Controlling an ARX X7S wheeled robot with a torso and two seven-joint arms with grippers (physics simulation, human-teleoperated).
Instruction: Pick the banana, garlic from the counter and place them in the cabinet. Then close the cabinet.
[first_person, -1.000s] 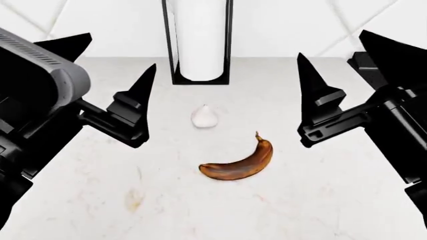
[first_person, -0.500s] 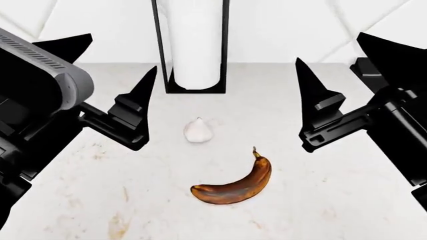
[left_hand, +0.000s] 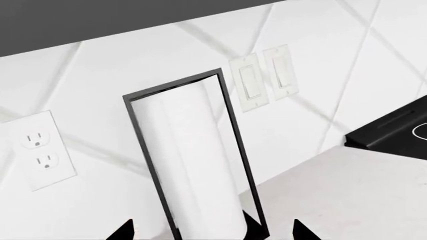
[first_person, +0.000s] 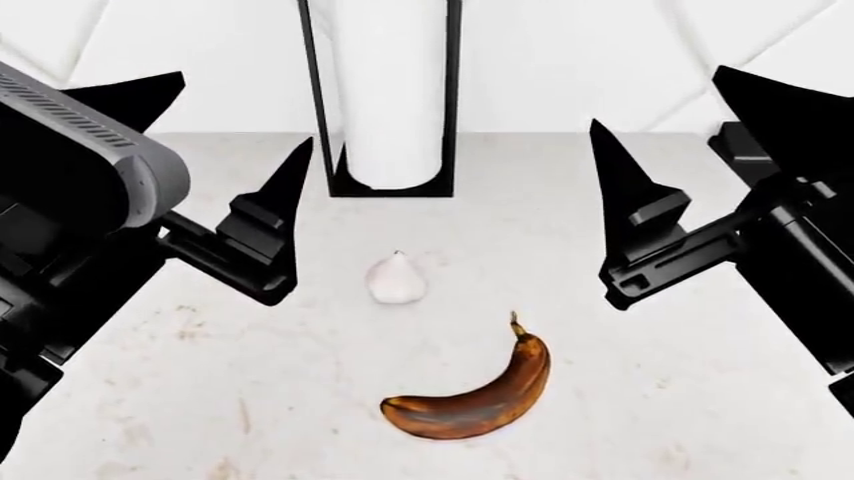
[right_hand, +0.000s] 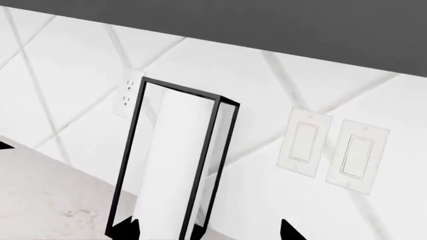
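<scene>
The banana (first_person: 474, 395), dark brown with orange patches, lies on the white counter (first_person: 707, 400) near the front, stem pointing away from me. The whitish garlic (first_person: 396, 279) sits just behind it and slightly left. My left gripper (first_person: 234, 115) hovers open above the counter, left of the garlic, nothing between its fingers. My right gripper (first_person: 661, 100) hovers open to the right of both items, also empty. Both wrist views show only fingertips, of the left gripper (left_hand: 210, 232) and the right gripper (right_hand: 210, 230), facing the wall. The cabinet is out of view.
A tall white paper-towel roll in a black frame (first_person: 384, 90) stands at the back of the counter against the tiled wall; the paper-towel roll (left_hand: 193, 160) is in the middle of the left wrist view. An outlet (left_hand: 39, 150), switches (right_hand: 333, 150) and a black cooktop corner (left_hand: 393, 132) are nearby.
The head view has shifted: the banana and garlic sit lower in it and the paper-towel holder looms larger. Both grippers keep their places in the view, still open.
</scene>
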